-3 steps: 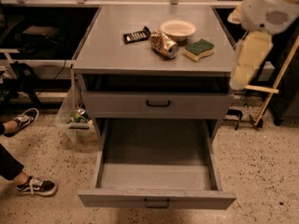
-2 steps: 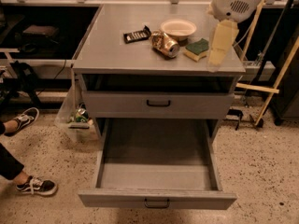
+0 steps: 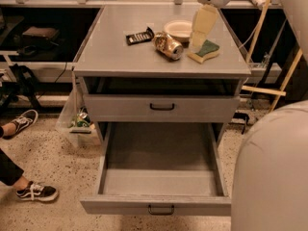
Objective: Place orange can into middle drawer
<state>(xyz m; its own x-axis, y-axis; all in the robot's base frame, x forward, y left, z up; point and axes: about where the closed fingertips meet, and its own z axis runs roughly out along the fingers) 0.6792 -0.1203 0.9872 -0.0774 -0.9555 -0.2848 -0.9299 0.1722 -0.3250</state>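
Observation:
The orange can (image 3: 169, 46) lies on its side on the cabinet top (image 3: 110, 52), dented, between a black flat packet (image 3: 139, 36) and a green-and-yellow sponge (image 3: 204, 51). My gripper (image 3: 198, 41) hangs down from the top of the view, just right of the can, over the gap between the white bowl (image 3: 179, 29) and the sponge. It holds nothing that I can see. The middle drawer (image 3: 161, 153) is pulled wide open below and is empty, with its handle (image 3: 161, 209) at the front. The drawer above (image 3: 161, 107) is closed.
A person's shoes (image 3: 36, 191) and leg stand on the floor at the left. A clear bin of items (image 3: 79, 121) sits beside the cabinet's left. A wooden frame (image 3: 269, 88) leans at the right. My grey body (image 3: 272, 177) fills the lower right.
My gripper has moved left and farther in, from beside the cabinet's right edge to over the top next to the can. My grey body has come into view at the lower right.

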